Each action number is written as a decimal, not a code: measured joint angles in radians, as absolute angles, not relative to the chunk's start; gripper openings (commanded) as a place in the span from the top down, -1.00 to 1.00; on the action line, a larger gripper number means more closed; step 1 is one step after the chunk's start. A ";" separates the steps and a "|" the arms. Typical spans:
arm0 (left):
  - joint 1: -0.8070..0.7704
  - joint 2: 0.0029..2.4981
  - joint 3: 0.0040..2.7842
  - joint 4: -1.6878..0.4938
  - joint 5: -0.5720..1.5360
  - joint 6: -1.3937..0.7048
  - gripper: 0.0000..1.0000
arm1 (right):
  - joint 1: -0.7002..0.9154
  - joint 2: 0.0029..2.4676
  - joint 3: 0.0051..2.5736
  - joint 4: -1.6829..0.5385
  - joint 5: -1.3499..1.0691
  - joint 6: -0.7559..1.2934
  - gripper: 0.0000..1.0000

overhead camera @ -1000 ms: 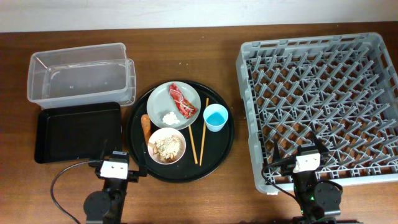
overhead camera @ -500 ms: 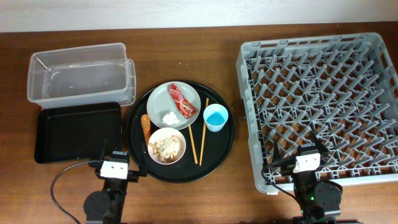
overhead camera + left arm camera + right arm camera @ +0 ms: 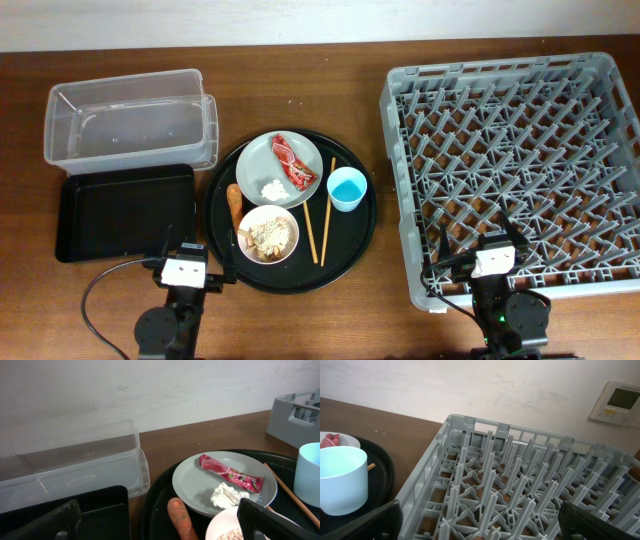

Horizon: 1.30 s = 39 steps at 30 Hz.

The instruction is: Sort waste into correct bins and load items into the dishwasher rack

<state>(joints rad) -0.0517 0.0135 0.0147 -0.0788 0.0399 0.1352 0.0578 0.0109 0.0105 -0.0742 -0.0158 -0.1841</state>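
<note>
On the round black tray point(image 3: 352, 243), the grey-green plate point(image 3: 262, 160) holds the red wrapper point(image 3: 294, 161) and white tissue point(image 3: 273, 189). The sausage piece point(image 3: 235, 203), the bowl point(image 3: 268, 234) of rice scraps, the chopsticks point(image 3: 318, 215) and the blue cup point(image 3: 347, 188) lie beside it. The clear tub point(image 3: 130, 130) and black tray bin point(image 3: 125, 210) stand on the left, the grey rack point(image 3: 515, 170) on the right. My left gripper point(image 3: 200, 252) point(image 3: 157, 517) is open near the sausage piece point(image 3: 179, 517). My right gripper point(image 3: 480, 245) point(image 3: 480, 520) is open over the rack's front edge point(image 3: 420, 485).
The plate point(image 3: 195, 482), wrapper point(image 3: 230, 474) and tissue point(image 3: 227, 495) show in the left wrist view, with the tub point(image 3: 75, 470) behind. The cup point(image 3: 342, 480) shows at the left of the right wrist view. A wall runs along the table's far edge.
</note>
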 measured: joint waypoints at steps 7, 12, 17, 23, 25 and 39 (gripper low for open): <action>-0.051 0.014 0.015 -0.079 0.039 0.121 -0.99 | 0.058 0.011 0.010 -0.073 -0.016 -0.184 -0.96; -0.049 0.050 0.020 -0.097 0.033 0.043 -0.98 | 0.058 0.017 0.046 -0.147 -0.015 -0.154 -0.96; -0.049 0.187 0.125 -0.224 0.033 0.025 -0.99 | 0.058 0.102 0.206 -0.372 -0.015 -0.118 -0.96; -0.049 0.580 0.495 -0.350 0.085 0.018 -0.98 | 0.058 0.336 0.548 -0.669 -0.016 -0.081 -0.96; -0.049 0.727 0.625 -0.422 0.128 0.017 -0.98 | 0.057 0.398 0.617 -0.729 -0.019 -0.078 -0.97; -0.075 1.317 1.116 -0.697 0.252 0.014 -0.99 | 0.058 0.599 0.789 -0.853 -0.186 -0.074 -0.97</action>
